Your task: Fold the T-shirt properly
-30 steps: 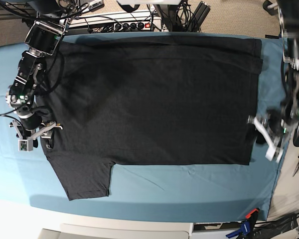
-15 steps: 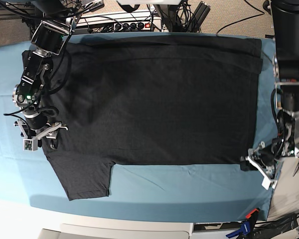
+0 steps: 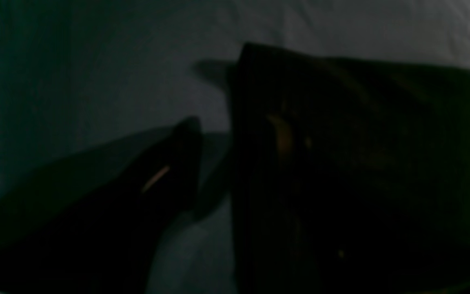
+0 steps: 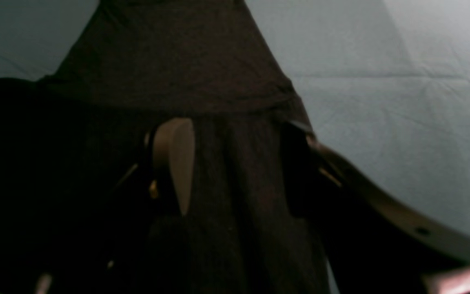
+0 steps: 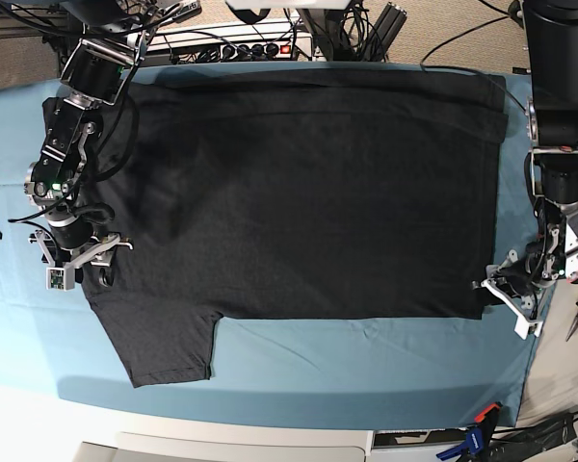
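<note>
t-shirt (image 5: 308, 192): lies flat on the teal cloth (image 5: 366, 366) of the bench, spread nearly to full size; it fills most of the cloth, reaching almost to the cloth's far edge and its side edges.
progress: early, by my reading. the body is still one open sheet. the near sleeve (image 5: 164, 342) sticks out flat toward the near edge of the cloth. the far sleeve cannot be made out, so whether it is tucked in i cannot tell. the main folds are all left to do.
long axis: runs side to side across the cloth in the base view. the sleeve end sits at that view's left, the straight hem at its right, so the collar end points left.
right end effector (image 5: 77, 265): at the t-shirt's left edge in the base view, just above the near sleeve. in the right wrist view its fingers (image 4: 174, 159) stand wide apart with dark fabric between them; not pinched yet.
left end effector (image 5: 509, 298): at the t-shirt's near hem corner, low on the cloth. the left wrist view is very dark; one finger (image 3: 169, 171) lies beside the fabric edge (image 3: 341, 183). whether the corner is held or the jaws are parted, i cannot tell.
left to do: grip both ends, then carry one long edge over the t-shirt.
</note>
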Action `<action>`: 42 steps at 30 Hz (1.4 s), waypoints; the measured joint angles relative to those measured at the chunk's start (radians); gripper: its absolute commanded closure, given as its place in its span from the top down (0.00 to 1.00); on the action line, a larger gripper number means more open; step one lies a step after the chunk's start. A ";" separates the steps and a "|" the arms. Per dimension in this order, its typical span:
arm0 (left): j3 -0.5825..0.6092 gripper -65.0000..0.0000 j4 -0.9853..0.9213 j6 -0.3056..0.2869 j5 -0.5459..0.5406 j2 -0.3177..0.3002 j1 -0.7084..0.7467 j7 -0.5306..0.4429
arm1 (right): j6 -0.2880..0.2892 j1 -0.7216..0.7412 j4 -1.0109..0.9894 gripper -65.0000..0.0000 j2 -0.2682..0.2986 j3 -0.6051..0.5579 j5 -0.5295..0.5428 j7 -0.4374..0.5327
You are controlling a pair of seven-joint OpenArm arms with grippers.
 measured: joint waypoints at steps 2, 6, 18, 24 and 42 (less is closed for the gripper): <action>0.000 0.39 0.003 -0.001 -0.021 0.000 0.009 -0.009 | 0.000 0.000 0.000 0.52 0.000 0.000 0.000 0.000; 0.000 0.39 0.002 -0.040 -0.060 0.000 0.010 -0.002 | 0.000 0.000 0.000 0.52 0.000 0.000 -0.001 0.000; 0.000 0.39 0.000 -0.101 -0.082 0.038 -0.005 0.019 | 0.000 0.000 0.000 0.52 0.000 0.000 0.003 0.000; 0.001 0.09 -0.001 -0.102 -0.084 0.047 -0.009 0.019 | 0.000 -0.001 0.000 0.52 0.000 0.000 0.003 0.000; 0.002 0.00 -0.003 -0.102 -0.087 0.039 -0.009 0.017 | -0.125 0.279 -0.384 0.48 0.010 0.031 -0.087 0.128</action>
